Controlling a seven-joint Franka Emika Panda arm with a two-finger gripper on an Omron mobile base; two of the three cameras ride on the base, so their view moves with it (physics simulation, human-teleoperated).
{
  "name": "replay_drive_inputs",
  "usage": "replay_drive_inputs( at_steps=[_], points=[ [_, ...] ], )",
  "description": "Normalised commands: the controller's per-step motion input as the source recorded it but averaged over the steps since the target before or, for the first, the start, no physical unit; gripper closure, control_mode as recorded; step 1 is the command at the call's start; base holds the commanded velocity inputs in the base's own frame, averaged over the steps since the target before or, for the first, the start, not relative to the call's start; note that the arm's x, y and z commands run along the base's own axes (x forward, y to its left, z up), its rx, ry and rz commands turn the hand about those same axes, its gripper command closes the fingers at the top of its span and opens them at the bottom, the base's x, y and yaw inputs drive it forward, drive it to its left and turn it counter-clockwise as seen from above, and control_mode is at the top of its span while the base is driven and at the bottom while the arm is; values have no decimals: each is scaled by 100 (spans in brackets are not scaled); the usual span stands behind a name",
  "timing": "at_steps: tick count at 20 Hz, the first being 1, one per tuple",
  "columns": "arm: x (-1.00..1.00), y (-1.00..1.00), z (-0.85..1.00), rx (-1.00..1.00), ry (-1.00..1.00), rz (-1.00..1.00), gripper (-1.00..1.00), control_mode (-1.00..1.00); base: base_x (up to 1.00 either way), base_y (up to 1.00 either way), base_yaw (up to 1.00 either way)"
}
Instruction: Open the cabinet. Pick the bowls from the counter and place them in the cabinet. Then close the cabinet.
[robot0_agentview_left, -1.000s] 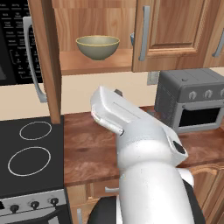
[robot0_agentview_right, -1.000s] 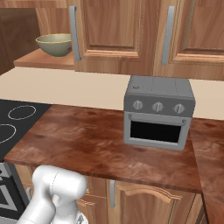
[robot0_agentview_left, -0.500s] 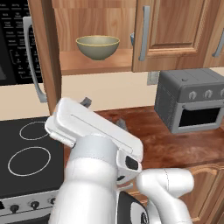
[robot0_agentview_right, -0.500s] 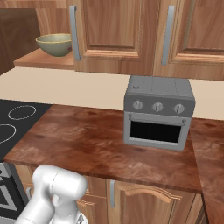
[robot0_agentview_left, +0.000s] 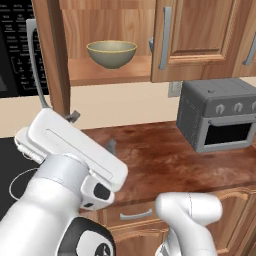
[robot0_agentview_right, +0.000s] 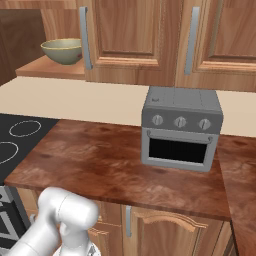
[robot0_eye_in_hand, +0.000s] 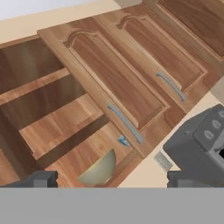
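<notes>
Hanging wide open and empty, the tool faces the cabinet, whose stiff door should swing lightly by its bar handle.

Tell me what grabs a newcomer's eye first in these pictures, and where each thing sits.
The white arm looms across the lower left of the left base view, above the reddish-brown counter. Above it, the wall cabinet stands with its left door open, and an olive-yellow bowl sits on its lower shelf. A grey toaster oven stands on the counter against the back wall, to the right.
</notes>
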Motion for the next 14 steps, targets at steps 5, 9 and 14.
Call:
replay_drive_inputs(
  at_steps=[5,9,14],
  points=[
    [14,14,-7,15,0,-10,-100,-100,0,0,0],
    [22,28,-20,20,0,-11,-100,-100,0,0,0],
    [37,30,0,7,0,-4,-100,-100,0,0,0]
  ],
)
